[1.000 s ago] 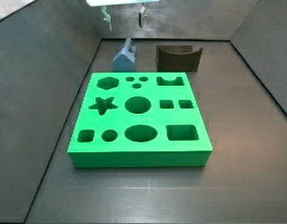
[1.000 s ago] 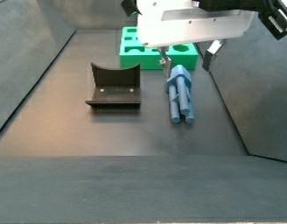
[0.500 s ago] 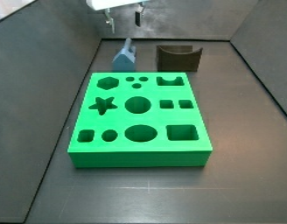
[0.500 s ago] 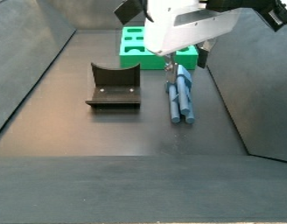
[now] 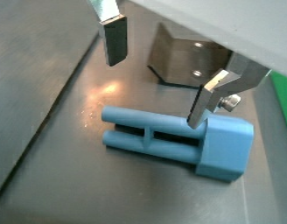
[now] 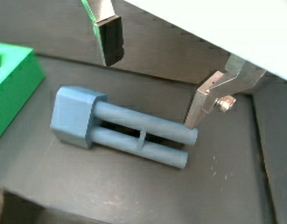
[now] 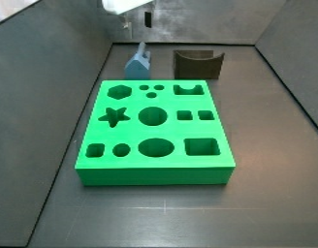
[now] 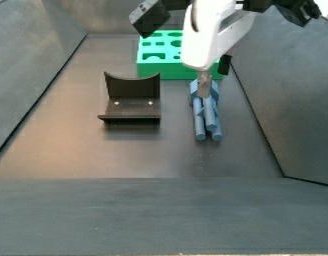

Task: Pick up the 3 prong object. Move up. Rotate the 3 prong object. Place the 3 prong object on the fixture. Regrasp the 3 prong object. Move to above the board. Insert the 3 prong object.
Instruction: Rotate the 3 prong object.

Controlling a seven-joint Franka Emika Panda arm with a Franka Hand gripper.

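Blue-grey 3 prong object (image 5: 181, 139) flat beneath open claw (image 5: 157, 73).

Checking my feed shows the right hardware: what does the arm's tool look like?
The tool, above the 3 prong object, has a white body with black parts. Its two fingers are flat silver plates with dark pads; one carries a small screw.

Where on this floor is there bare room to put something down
Widest bare floor lies in front of the fixture and the 3 prong object, toward the camera in a side view. A narrower strip runs between those two. It is crowded near the board, where the open gripper hangs above the object.
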